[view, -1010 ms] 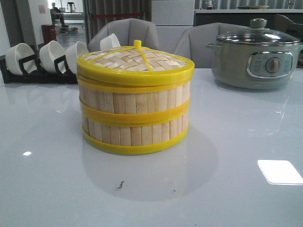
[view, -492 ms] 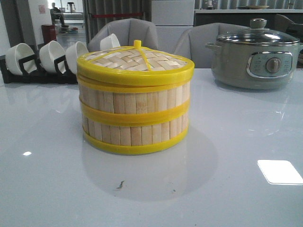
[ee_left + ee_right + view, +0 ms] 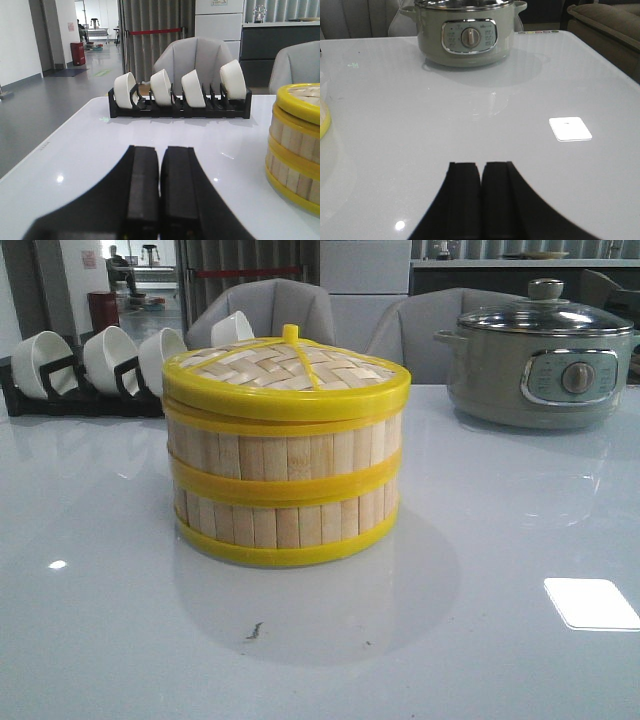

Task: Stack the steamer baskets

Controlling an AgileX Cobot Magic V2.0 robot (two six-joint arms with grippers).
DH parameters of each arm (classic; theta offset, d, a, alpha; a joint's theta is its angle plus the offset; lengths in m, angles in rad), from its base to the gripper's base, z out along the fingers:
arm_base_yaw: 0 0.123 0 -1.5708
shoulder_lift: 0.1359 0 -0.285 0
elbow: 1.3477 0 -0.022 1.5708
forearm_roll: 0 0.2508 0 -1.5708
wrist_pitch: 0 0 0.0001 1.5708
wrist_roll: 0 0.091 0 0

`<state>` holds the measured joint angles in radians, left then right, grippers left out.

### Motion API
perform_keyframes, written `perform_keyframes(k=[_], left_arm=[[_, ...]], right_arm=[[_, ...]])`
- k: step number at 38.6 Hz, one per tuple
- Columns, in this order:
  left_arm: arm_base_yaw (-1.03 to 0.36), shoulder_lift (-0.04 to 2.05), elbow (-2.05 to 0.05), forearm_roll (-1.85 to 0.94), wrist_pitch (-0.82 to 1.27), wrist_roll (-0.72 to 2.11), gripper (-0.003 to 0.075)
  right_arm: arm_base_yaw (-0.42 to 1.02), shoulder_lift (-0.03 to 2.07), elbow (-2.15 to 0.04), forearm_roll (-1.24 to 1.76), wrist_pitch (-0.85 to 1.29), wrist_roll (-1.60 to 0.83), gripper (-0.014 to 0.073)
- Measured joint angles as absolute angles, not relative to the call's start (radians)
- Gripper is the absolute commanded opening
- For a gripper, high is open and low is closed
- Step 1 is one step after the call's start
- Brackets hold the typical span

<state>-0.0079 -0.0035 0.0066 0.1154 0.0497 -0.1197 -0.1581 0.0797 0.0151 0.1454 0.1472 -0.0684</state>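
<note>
Two steamer baskets stand stacked at the table's middle: the upper basket (image 3: pixel 285 452) sits on the lower basket (image 3: pixel 285 520), with the woven lid (image 3: pixel 285 370) on top. The stack's edge also shows in the left wrist view (image 3: pixel 295 145), and a sliver of yellow rim shows in the right wrist view (image 3: pixel 323 120). My left gripper (image 3: pixel 160 152) is shut and empty, well above the table, left of the stack. My right gripper (image 3: pixel 481 167) is shut and empty, to the right of the stack. Neither gripper shows in the front view.
A black rack with white bowls (image 3: pixel 90 370) stands at the back left, also in the left wrist view (image 3: pixel 180 97). A grey-green electric pot with glass lid (image 3: pixel 545 365) stands at the back right, also in the right wrist view (image 3: pixel 467 35). Grey chairs stand behind the table.
</note>
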Motion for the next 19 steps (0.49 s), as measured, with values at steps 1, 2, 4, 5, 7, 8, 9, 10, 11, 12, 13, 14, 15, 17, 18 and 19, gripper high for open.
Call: perform_keyframes(k=[1,2,4,5,7,8,9,10,11,12,13,14,15,17,18,19], left_arm=[[-0.008,-0.004,0.007,0.115,0.050,-0.120,0.0087],[-0.008,-0.004,0.007,0.115,0.050,-0.120,0.0087],[-0.008,-0.004,0.007,0.115,0.050,-0.120,0.0087],[-0.008,-0.004,0.007,0.115,0.050,-0.120,0.0087],[-0.008,-0.004,0.007,0.115,0.050,-0.120,0.0087],[-0.008,-0.004,0.007,0.115,0.050,-0.120,0.0087],[-0.008,-0.004,0.007,0.117,0.050,-0.120,0.0087],[-0.008,-0.004,0.007,0.117,0.050,-0.120,0.0087],[-0.008,-0.004,0.007,0.117,0.050,-0.120,0.0087],[-0.008,-0.004,0.007,0.117,0.050,-0.120,0.0087],[-0.008,-0.004,0.007,0.117,0.050,-0.120,0.0087],[-0.008,-0.004,0.007,0.117,0.050,-0.120,0.0087],[-0.008,-0.004,0.007,0.117,0.050,-0.120,0.0087],[-0.008,-0.004,0.007,0.117,0.050,-0.120,0.0087],[-0.008,-0.004,0.007,0.117,0.050,-0.120,0.0087],[-0.008,-0.004,0.007,0.117,0.050,-0.120,0.0087]], right_arm=[[-0.158,0.060,0.024,0.145,0.147,-0.068,0.0049],[-0.158,0.046,0.026,0.145,0.153,-0.068,0.0049],[-0.158,0.011,0.030,0.145,0.154,-0.068,0.0049],[-0.158,0.003,0.030,0.145,0.154,-0.068,0.0049],[-0.158,-0.006,0.030,0.145,0.154,-0.068,0.0049],[-0.158,-0.008,0.030,0.145,0.154,-0.068,0.0049],[-0.158,-0.008,0.030,0.145,0.154,-0.068,0.0049],[-0.158,-0.008,0.030,0.145,0.154,-0.068,0.0049],[-0.158,-0.010,0.030,0.145,0.154,-0.068,0.0049],[-0.158,-0.010,0.030,0.145,0.154,-0.068,0.0049],[-0.158,-0.010,0.030,0.145,0.154,-0.068,0.0049],[-0.158,-0.010,0.030,0.145,0.154,-0.068,0.0049],[-0.158,-0.010,0.030,0.145,0.154,-0.068,0.0049],[-0.158,-0.010,0.030,0.145,0.154,-0.068,0.0049],[-0.158,-0.010,0.030,0.145,0.154,-0.068,0.0049],[-0.158,-0.010,0.030,0.145,0.154,-0.068,0.0049]])
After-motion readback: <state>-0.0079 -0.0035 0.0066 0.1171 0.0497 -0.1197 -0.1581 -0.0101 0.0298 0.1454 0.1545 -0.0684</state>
